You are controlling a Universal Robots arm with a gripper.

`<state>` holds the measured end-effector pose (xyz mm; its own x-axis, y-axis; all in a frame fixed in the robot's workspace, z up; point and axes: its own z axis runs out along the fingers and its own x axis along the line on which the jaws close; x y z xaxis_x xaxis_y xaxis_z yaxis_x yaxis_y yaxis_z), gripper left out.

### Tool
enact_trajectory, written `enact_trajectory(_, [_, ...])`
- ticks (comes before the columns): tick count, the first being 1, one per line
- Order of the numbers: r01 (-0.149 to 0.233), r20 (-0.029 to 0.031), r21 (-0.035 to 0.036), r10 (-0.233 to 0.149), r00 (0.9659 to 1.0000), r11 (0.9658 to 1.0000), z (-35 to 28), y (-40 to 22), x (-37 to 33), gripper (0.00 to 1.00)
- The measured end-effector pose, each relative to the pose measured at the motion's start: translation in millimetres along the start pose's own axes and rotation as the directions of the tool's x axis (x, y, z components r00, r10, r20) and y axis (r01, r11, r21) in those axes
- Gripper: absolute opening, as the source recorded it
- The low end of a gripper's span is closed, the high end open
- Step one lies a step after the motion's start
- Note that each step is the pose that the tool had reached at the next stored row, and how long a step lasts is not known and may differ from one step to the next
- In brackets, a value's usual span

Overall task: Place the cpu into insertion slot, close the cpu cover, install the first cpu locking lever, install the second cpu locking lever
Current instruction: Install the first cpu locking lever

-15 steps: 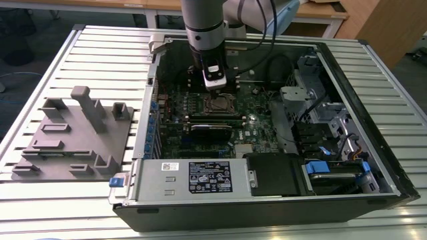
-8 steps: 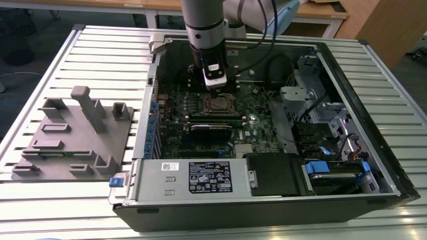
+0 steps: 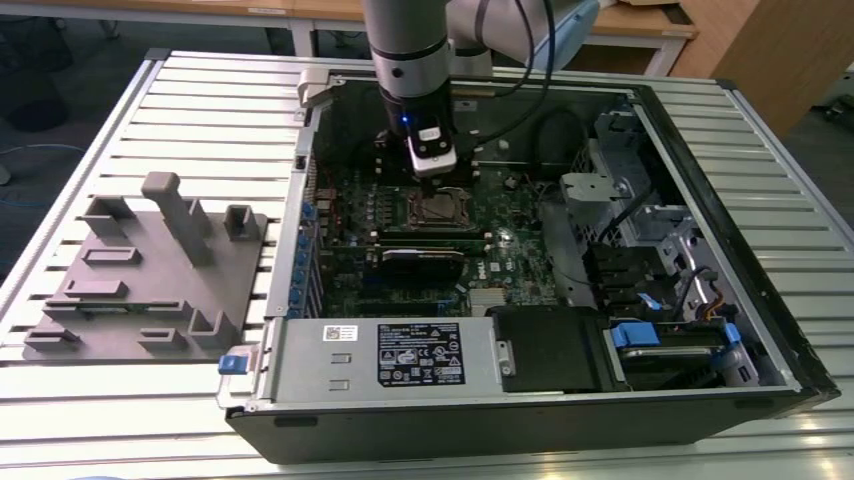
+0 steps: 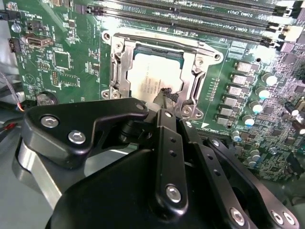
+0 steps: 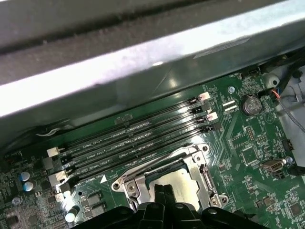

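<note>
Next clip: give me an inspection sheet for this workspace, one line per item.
Surface: ribbed metal table carrying an open computer case.
Job's things: cpu seated in the insertion slot; cpu cover lies closed around it, silver top showing through the cut-out.
Clutter: grey moulded fixture on the exterior view's left.
Grippers: tool poised directly over the cover's edge; fingers together, holding nothing.
Cables: black cables running along the arm.
Surroundings: wooden desks behind the table.
</note>
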<state>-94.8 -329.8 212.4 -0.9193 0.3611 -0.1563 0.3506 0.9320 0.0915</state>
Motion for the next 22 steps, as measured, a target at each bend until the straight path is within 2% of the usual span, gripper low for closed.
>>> enact_trajectory(2, [0.004, 0.0004, 0.0014, -0.004, 1.0000, 1.0000, 0.8, 0.6, -0.4, 0.10])
enact_trajectory(5, [0.008, 0.0036, 0.0112, -0.008, 1.0000, 0.9999, 2.4, 1.7, -2.3, 0.10])
enact_trajectory(8, [0.010, 0.0055, 0.0165, -0.010, 0.9999, 0.9998, 4.1, 3.1, -4.6, 0.10])
enact_trajectory(11, [0.012, 0.0057, 0.0195, -0.012, 0.9999, 0.9997, 5.0, 4.2, -6.3, 0.10])
enact_trajectory(15, [0.014, 0.0024, 0.0232, -0.014, 0.9999, 0.9996, 5.7, 5.2, -8.6, 0.10])
enact_trajectory(17, [0.015, 0.0031, 0.0270, -0.015, 0.9999, 0.9995, 5.6, 5.4, -8.6, 0.10])
enact_trajectory(22, [0.015, 0.0029, 0.0274, -0.015, 0.9999, 0.9995, 5.7, 5.4, -8.6, 0.10])
